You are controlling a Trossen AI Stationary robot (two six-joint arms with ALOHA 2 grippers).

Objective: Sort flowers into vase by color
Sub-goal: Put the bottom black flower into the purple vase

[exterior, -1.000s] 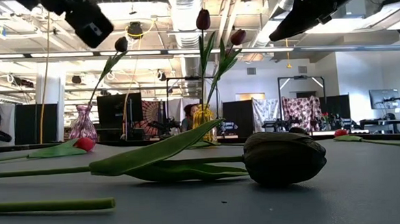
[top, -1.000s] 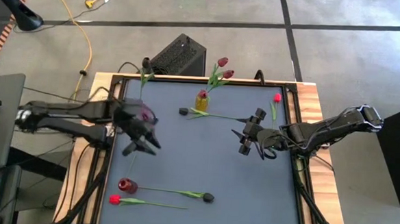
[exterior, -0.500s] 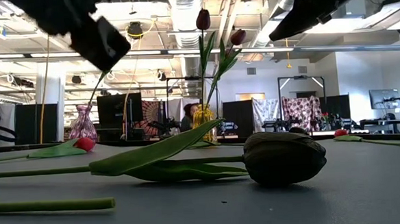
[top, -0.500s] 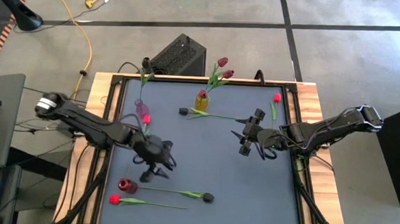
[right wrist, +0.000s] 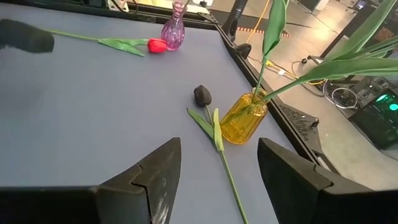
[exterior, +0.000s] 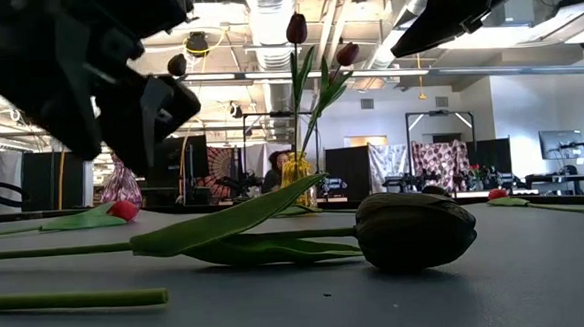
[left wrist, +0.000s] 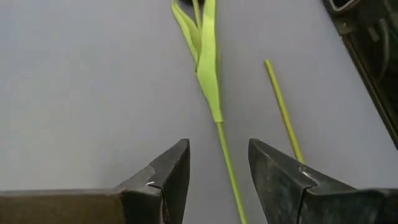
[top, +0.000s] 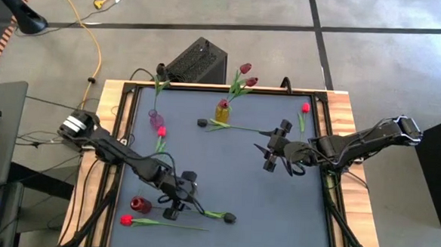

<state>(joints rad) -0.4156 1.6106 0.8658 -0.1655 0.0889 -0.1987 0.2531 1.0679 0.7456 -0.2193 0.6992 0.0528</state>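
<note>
On the near part of the grey worktop [top: 226,162] a red tulip [top: 127,220] lies flat close to the front edge, its stem running toward the middle. Just behind it lies a dark tulip [top: 229,217], stem pointing to the left side, and at that stem's end a dark red vase [top: 139,205] stands on the worktop.

The left hand [top: 177,202] is low over this dark tulip's stem. In its wrist view the fingers [left wrist: 166,180] stand apart, open, with the green stem [left wrist: 227,162] passing between them and touching neither. A second stem [left wrist: 283,109] lies just beside it.

Farther back, the right hand [top: 270,152] hangs above the right half of the worktop, open and empty; its fingers [right wrist: 152,171] are spread wide in its own wrist view.

Beyond the left arm, another red tulip [top: 160,132] lies beside a pink vase [top: 155,118] near the left edge. A black tulip [top: 203,123] lies toward the back centre, its stem running right, just beside a yellow vase [top: 223,111] that stands upright and holds two maroon tulips [top: 245,68]. A red tulip [top: 305,108] lies near the back right corner. At the back left corner a dark tulip head [top: 161,69] reaches past the worktop's edge.
</note>
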